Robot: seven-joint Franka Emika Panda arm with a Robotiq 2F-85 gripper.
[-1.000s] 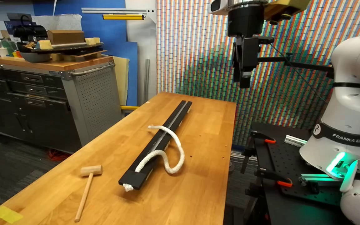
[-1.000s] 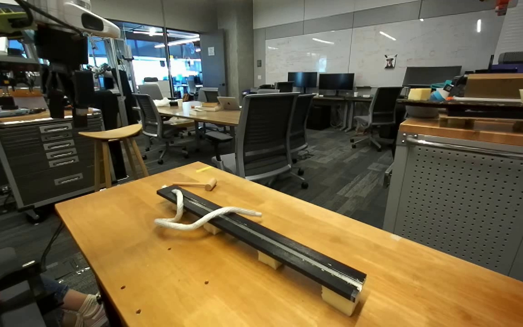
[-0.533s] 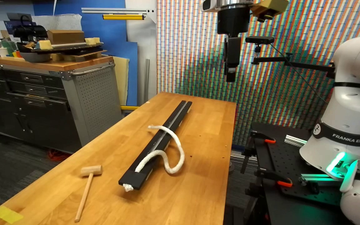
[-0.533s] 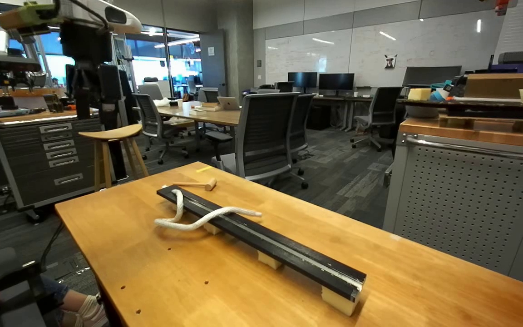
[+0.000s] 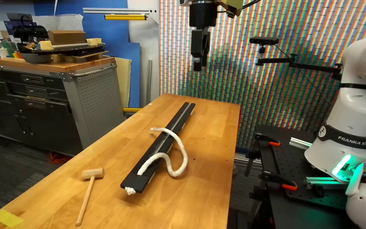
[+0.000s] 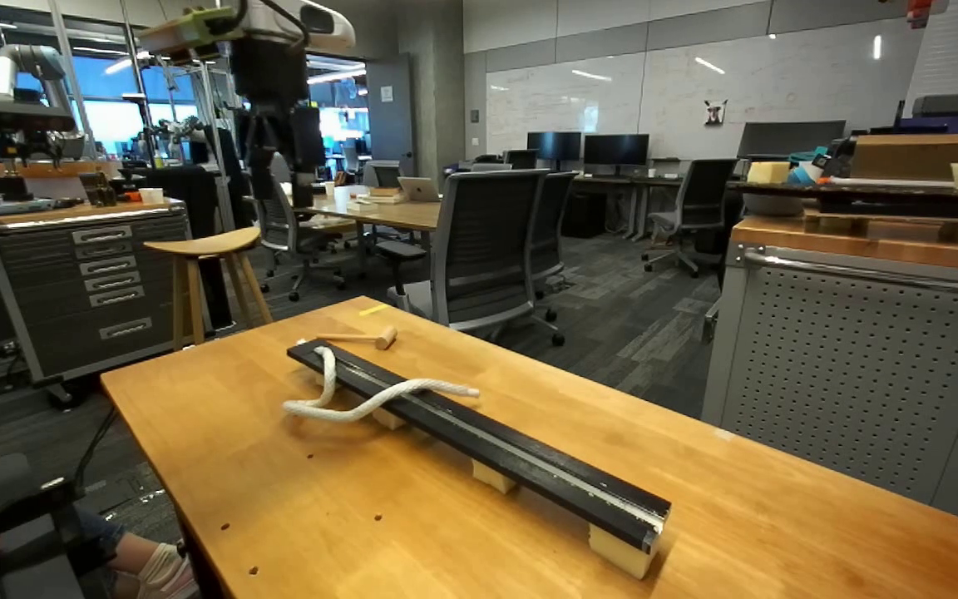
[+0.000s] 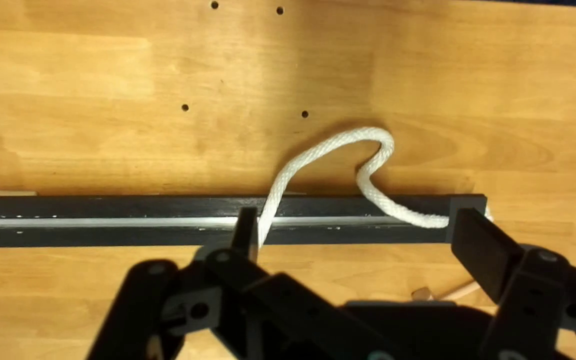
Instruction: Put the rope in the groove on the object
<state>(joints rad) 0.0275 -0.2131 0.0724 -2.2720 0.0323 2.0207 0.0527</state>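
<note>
Hand [image 7: 359, 225] spread wide, well above table [image 7: 93, 135]; white rope [image 7: 318, 150] loops off black bar [image 7: 208, 206], crossing groove [image 7: 158, 222].

Cannot see the loose end of the white braided rope [image 7: 367, 133] in the wrist view (behind a black flat-sided finger [image 7: 244, 231]), nor all of the pale wooden mallet [image 7: 422, 294].

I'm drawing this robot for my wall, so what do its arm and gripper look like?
The arm is white and rounded. Near its bottom, a black band has white letters starting FRANKA, and a light glows green. The gripper is black, with two chunky, blocky fingers. Above it there's a yellowish piece and a thin black cable.
</note>
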